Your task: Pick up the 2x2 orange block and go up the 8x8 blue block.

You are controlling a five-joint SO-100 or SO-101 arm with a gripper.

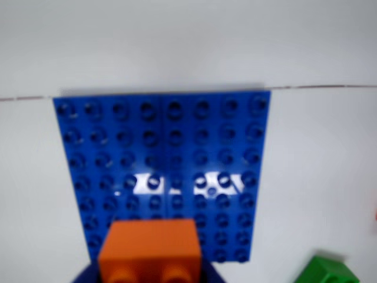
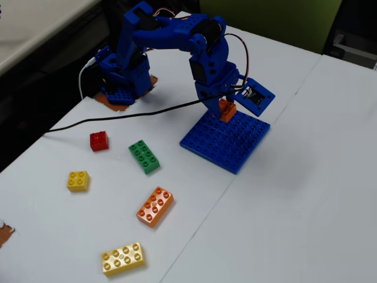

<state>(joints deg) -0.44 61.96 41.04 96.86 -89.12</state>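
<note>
The 2x2 orange block (image 1: 148, 250) fills the bottom of the wrist view, held between the blue fingers of my gripper (image 1: 150, 268). In the fixed view my gripper (image 2: 226, 112) is shut on the orange block (image 2: 227, 110) and holds it over the far corner of the 8x8 blue block (image 2: 227, 140). I cannot tell if it hovers just above or touches the studs. The blue baseplate (image 1: 165, 171) lies flat on the white table, spread out ahead of the orange block in the wrist view.
On the table to the left in the fixed view lie a red square brick (image 2: 99, 141), a green long brick (image 2: 144, 156), a yellow square brick (image 2: 78, 181), a long orange brick (image 2: 155, 206) and a long yellow brick (image 2: 122, 259). A black cable (image 2: 118, 117) crosses the table.
</note>
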